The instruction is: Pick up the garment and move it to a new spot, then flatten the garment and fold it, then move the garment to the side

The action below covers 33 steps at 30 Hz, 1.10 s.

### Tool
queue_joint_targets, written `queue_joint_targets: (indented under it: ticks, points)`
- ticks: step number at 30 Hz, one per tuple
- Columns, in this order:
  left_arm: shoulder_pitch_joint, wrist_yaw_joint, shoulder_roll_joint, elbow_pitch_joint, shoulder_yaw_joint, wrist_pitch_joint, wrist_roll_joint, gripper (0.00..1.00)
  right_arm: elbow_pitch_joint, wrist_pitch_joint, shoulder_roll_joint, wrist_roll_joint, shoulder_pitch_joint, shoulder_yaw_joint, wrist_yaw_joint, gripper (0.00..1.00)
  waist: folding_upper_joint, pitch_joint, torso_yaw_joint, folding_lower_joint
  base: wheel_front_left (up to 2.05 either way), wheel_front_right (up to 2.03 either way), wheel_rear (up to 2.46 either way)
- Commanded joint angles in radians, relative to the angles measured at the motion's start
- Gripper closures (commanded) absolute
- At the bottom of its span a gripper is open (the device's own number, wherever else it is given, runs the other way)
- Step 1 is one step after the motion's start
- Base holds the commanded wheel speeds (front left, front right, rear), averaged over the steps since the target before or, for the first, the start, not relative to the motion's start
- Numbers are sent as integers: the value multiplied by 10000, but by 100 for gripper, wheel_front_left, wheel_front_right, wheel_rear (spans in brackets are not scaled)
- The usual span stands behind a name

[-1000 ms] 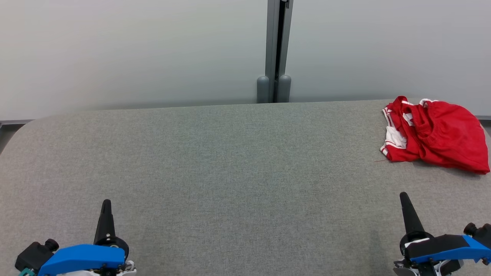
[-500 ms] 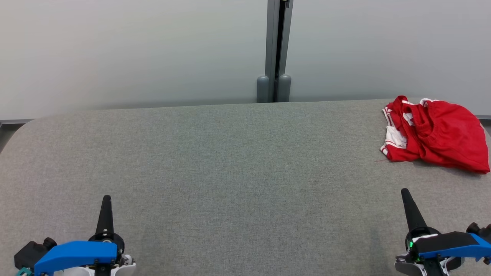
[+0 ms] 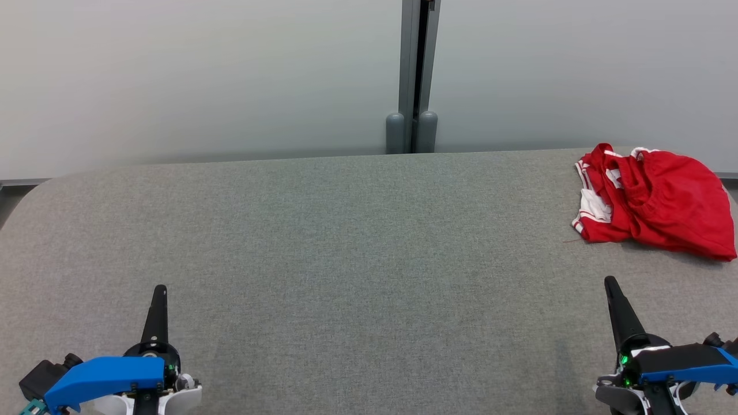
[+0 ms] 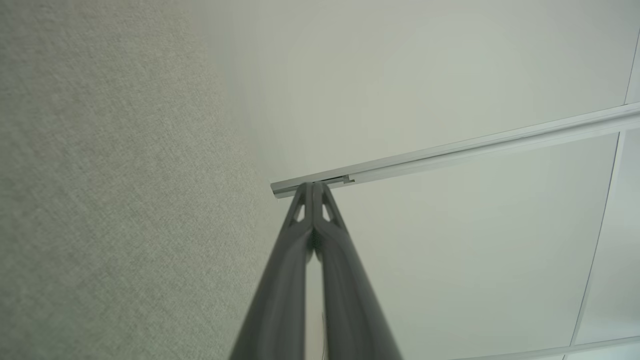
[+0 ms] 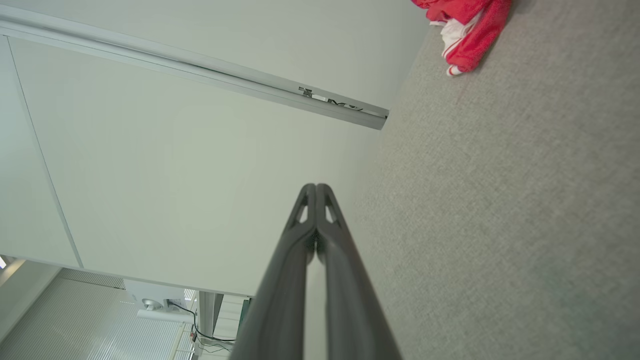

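The garment (image 3: 657, 199) is a crumpled red piece with white trim, lying at the far right of the grey table (image 3: 357, 242); its edge also shows in the right wrist view as red garment (image 5: 467, 30) at the top. My right gripper (image 3: 609, 283) is shut and empty, at the lower right, well short of the garment. In its own view the right gripper (image 5: 316, 187) has both fingers pressed together. My left gripper (image 3: 159, 290) is shut and empty at the lower left, far from the garment. Its fingers meet at the tip in the left gripper (image 4: 313, 186) view.
A pale partition wall (image 3: 202, 75) rises behind the table, with a grey post (image 3: 416, 75) at its middle seam. The table's rounded far-left corner (image 3: 34, 193) and its right edge by the garment bound the grey surface.
Both grippers have crept forward a little over the table, fingers pointing further up the head view. The garment has not moved.
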Motion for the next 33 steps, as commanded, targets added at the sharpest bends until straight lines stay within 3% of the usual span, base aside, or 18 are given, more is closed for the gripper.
queue_joint_targets:
  ticks: [1,33]
  points:
    - [-216,-20,56,-82,46,59,-228,100,-109,87,-3,241,-168,-34,3,100,-1,2,0,0,0,0,0]
    - [-441,-27,58,-210,133,676,-2666,100,-293,687,21,2656,-273,-193,4,100,-1,41,-2,0,0,0,0]
